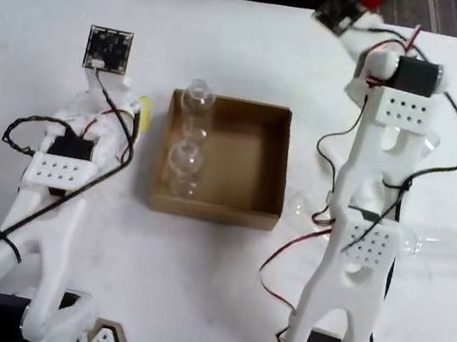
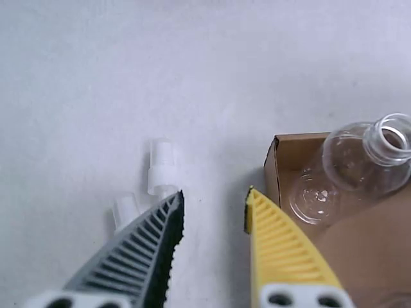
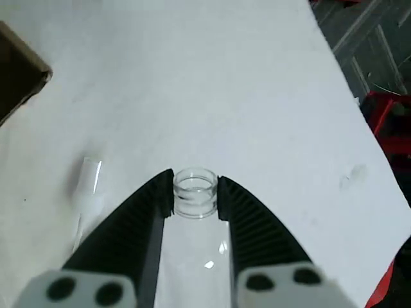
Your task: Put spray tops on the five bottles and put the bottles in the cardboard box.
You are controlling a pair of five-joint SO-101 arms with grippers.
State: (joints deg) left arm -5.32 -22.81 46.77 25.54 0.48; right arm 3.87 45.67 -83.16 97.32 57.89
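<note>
One clear bottle (image 3: 192,256), light, thin-walled and likely slick, is clamped at its threaded neck by the right gripper (image 3: 194,186); that neck is probably the stiffest hold. Left gripper (image 2: 214,204) stands with jaws apart beside a spray top (image 2: 160,168); the cardboard box (image 2: 286,151) beyond holds uncapped bottles (image 1: 186,158).

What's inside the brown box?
Two clear bottles against one wall: the far bottle, with no spray top, and the near bottle. The box floor under them shows through.

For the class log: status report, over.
Left gripper open by spray tops. Right gripper shut on topless bottle. Two bottles in cardboard box. No obstruction seen.
</note>
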